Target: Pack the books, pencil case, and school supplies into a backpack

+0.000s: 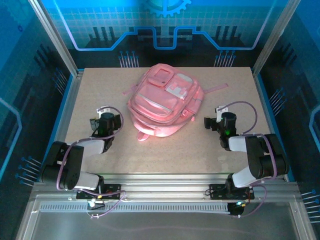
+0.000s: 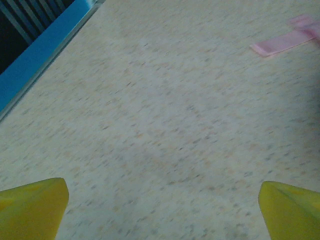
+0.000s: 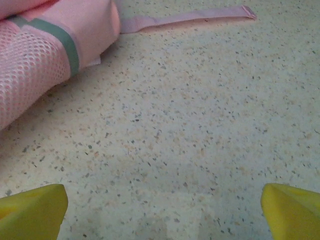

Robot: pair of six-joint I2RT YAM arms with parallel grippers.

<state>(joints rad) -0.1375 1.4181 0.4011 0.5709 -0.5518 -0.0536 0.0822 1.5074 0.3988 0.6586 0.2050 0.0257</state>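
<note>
Centrally, backpack [image 1: 162,102], insides hidden, left claw [image 2: 162,202], right claw [image 3: 164,205] both spread, fingertips [image 3: 35,212] cropped.

Both arms are built alike: glossy black joint housings linked by pale grey-white segments. The left arm [image 1: 75,162] and the right arm [image 1: 255,157] each carry a thin lilac cable [image 1: 112,111] that loops out by the wrist and runs along the links. A small green light [image 1: 226,133] glows on the right wrist. Each arm has a flat black base plate [image 1: 97,190] with loose wiring beside it. The left gripper [image 2: 160,210] and the right gripper [image 3: 162,212] have bright yellow, wedge-shaped fingertips [image 2: 32,207].
</note>
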